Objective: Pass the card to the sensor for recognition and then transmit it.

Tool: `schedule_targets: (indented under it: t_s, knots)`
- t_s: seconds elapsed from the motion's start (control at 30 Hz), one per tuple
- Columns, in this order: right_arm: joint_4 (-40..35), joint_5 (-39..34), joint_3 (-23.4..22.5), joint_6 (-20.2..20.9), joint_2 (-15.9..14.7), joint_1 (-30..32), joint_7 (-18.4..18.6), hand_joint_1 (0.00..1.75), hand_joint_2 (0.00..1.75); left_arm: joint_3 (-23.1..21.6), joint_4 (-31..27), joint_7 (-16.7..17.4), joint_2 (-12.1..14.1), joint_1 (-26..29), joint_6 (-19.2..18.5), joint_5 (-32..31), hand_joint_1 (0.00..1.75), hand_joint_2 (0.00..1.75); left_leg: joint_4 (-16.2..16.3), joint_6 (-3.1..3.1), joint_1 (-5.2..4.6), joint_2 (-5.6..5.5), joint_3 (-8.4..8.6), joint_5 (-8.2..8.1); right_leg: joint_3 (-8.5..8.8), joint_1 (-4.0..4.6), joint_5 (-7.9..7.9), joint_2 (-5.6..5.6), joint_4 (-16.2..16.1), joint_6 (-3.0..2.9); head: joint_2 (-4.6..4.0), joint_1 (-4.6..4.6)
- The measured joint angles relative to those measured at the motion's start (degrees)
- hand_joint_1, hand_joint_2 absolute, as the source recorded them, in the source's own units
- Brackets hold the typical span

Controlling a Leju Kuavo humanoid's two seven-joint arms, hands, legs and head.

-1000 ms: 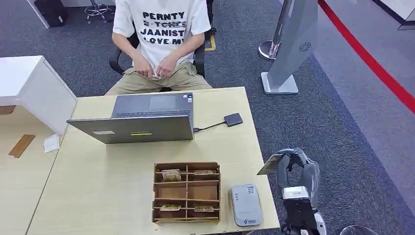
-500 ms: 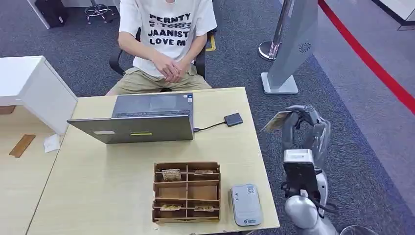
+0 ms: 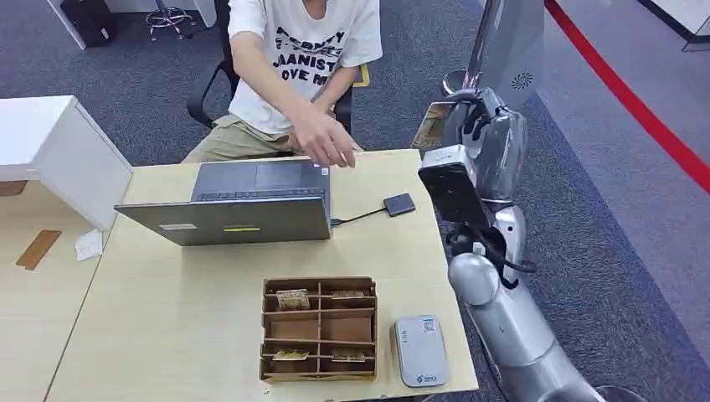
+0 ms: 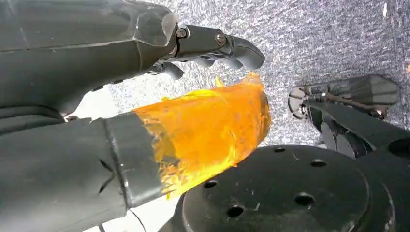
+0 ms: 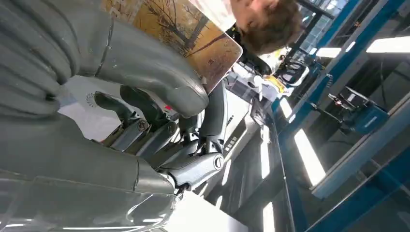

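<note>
So the big light wooden table (image 3: 167,318) takes up most of the head view, with an open grey laptop (image 3: 243,205) sitting toward the far side and a person (image 3: 301,59) in a white printed t-shirt seated behind it, one hand (image 3: 325,144) reaching out over the laptop's edge. Near the front edge there's a brown divided box (image 3: 319,328) with a few cards in its slots, and a grey sensor (image 3: 419,350) lying just beside it on the right. A small dark adapter (image 3: 399,204) hangs off the laptop's cable. The right hand (image 3: 481,138) is raised past the table's far right corner, thumb and fingers pinching a card (image 3: 433,124) with an autumn-tree picture. The left hand (image 4: 145,96) hangs over grey carpet, fingers open and holding nothing.
</note>
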Motion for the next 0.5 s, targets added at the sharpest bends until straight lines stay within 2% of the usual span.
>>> schedule_targets:
  t_s: [0.2, 0.23, 0.27, 0.3, 0.33, 0.4, 0.5]
  knots:
    - [4.9, 3.37, 0.9, -0.11, 2.96, -3.65, 1.73, 1.75, 1.75, 0.0, 1.93, 0.02, 0.96, -0.59, 1.09, -1.12, 0.0, 0.0, 0.0, 0.0, 0.0, 0.01, 0.0, 0.0, 0.0, 0.0, 0.0, 0.0, 0.01, 0.0, 0.0, 0.0]
    - [5.89, 2.42, 1.12, 1.01, 3.74, -3.98, 0.64, 1.75, 1.75, 0.0, 2.3, 2.11, 1.1, -0.85, 2.37, -2.83, 0.0, 0.0, 0.0, 0.0, 0.0, 0.01, -0.01, 0.0, 0.01, -0.01, 0.0, 0.0, 0.02, 0.0, 0.0, 0.02]
    - [7.29, 1.35, 1.67, 2.41, 5.28, -4.47, -0.9, 1.75, 1.75, -0.33, 3.0, 6.36, 0.9, -1.7, 4.36, -5.5, 0.0, 0.0, 0.0, -0.01, -0.01, 0.03, -0.01, 0.01, -0.02, -0.01, 0.01, 0.01, 0.02, 0.0, 0.0, 0.04]
    - [9.74, 0.92, 2.98, 1.67, 7.55, -5.17, -1.64, 1.75, 1.75, -1.3, 4.02, 11.99, 0.4, -3.24, 6.98, -8.01, 0.0, 0.0, 0.0, -0.06, -0.02, 0.06, -0.04, 0.04, -0.07, -0.02, 0.03, 0.03, 0.05, -0.04, 0.0, 0.02]
    - [11.79, 0.51, 4.9, 0.4, 9.59, -5.7, -1.3, 1.75, 1.75, -2.29, 4.81, 15.05, 0.07, -4.63, 8.56, -8.68, 0.0, 0.0, 0.0, -0.08, -0.03, 0.11, -0.01, 0.05, -0.11, -0.02, 0.05, 0.08, 0.07, -0.07, 0.0, -0.04]
    - [14.79, -0.13, 9.01, -1.66, 12.28, -6.38, -0.62, 1.75, 1.75, -3.49, 6.2, 16.68, -0.63, -7.31, 9.27, -8.87, 0.0, 0.0, 0.0, -0.12, -0.02, -0.03, -0.01, 0.08, -0.06, 0.0, 0.04, 0.0, 0.08, -0.08, 0.0, -0.02]
    - [18.45, -0.46, 12.35, -3.28, 14.84, -7.04, 0.13, 1.75, 1.75, -4.41, 7.65, 17.09, -1.27, -9.39, 9.36, -8.87, 0.0, 0.0, 0.0, -0.2, 0.09, 0.01, 0.01, 0.12, -0.04, 0.04, 0.07, 0.04, 0.13, -0.15, 0.0, -0.02]
